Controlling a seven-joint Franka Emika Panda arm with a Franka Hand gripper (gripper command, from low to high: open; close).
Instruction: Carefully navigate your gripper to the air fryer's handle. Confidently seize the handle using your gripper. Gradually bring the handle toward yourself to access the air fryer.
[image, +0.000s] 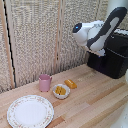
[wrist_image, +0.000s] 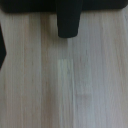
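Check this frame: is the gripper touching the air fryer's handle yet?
Cannot tell. In the exterior view the arm hides the gripper against the air fryer; the wrist view shows the handle over the table, but no fingertips.

Woven beige screen (image: 35, 35) behind; light wood tabletop (image: 90, 100)

Looks down on a pale wooden tabletop (wrist_image: 65, 95), boards and grain running lengthwise across most of the frame. Shows the glossy black air fryer (wrist_image: 30, 5) as a dark band along one frame edge. Catches the handle (wrist_image: 68, 22) jutting out from that band over the wood, thick, black and rounded at its end (blurred, so no finer detail). Includes a dark unidentifiable shape (wrist_image: 2, 50) at a neighbouring frame edge.
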